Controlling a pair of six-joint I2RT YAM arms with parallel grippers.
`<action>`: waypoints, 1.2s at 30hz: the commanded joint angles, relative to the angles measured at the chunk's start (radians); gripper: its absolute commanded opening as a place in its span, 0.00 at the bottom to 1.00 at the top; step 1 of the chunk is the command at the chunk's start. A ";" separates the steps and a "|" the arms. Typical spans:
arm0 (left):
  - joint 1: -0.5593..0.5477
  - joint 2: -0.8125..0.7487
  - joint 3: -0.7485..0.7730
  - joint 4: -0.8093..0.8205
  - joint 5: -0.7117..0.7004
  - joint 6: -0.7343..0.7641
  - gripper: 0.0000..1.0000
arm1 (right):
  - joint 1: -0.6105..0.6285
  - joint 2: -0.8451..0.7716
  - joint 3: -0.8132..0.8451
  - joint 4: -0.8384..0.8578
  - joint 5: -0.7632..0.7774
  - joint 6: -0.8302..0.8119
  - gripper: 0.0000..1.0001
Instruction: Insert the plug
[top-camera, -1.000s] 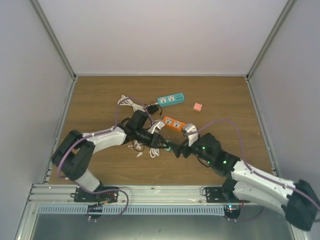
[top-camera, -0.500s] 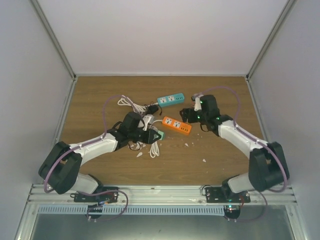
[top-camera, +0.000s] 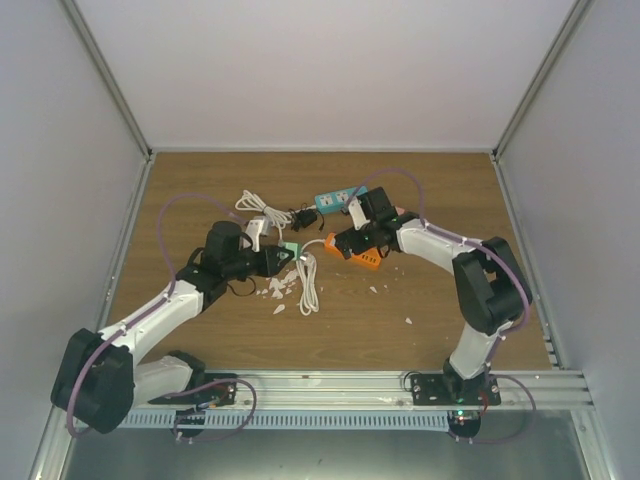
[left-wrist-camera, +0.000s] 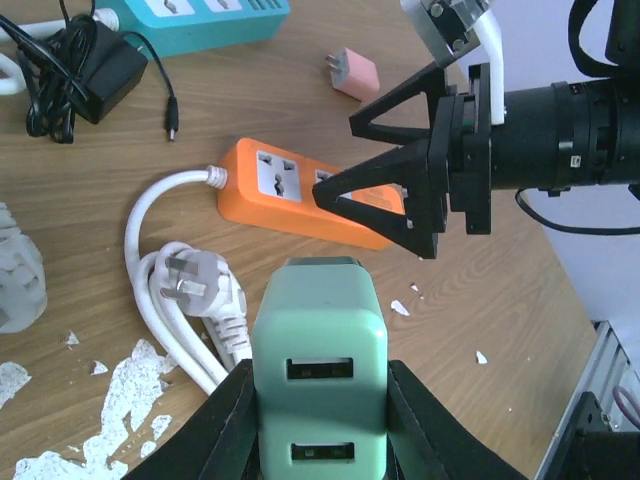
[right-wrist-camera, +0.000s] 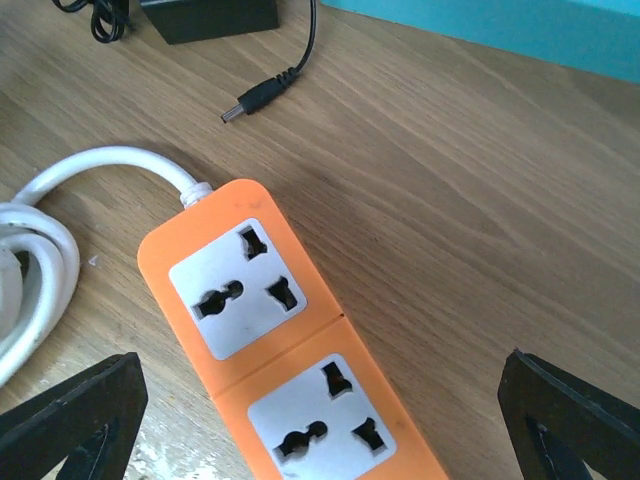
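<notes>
The green plug (left-wrist-camera: 318, 340) is squeezed tight in the left gripper (left-wrist-camera: 320, 400). It points at the orange power strip (left-wrist-camera: 300, 195) nearby, likely so it can go in. The right gripper (left-wrist-camera: 338, 160) hangs over the strip with fingers wide apart, maybe to hold it still.

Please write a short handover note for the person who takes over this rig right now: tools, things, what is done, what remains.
Left tool: shut on the green charger, held short of the orange power strip, not plugged in.
Right tool: open, over the orange power strip, gripping nothing.
Done: the charger is picked up.
Remaining: bring it to a socket and push it in. The two sockets in the right wrist view are free.
</notes>
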 joint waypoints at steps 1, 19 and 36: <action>0.023 -0.007 -0.009 0.028 0.059 0.022 0.00 | -0.004 0.032 0.001 0.004 -0.003 -0.104 0.98; 0.049 -0.005 0.004 -0.008 0.100 0.052 0.00 | 0.119 0.147 -0.007 -0.032 0.139 -0.026 0.38; -0.001 0.101 0.110 -0.125 -0.013 0.073 0.00 | 0.318 -0.194 -0.273 0.048 0.053 0.263 1.00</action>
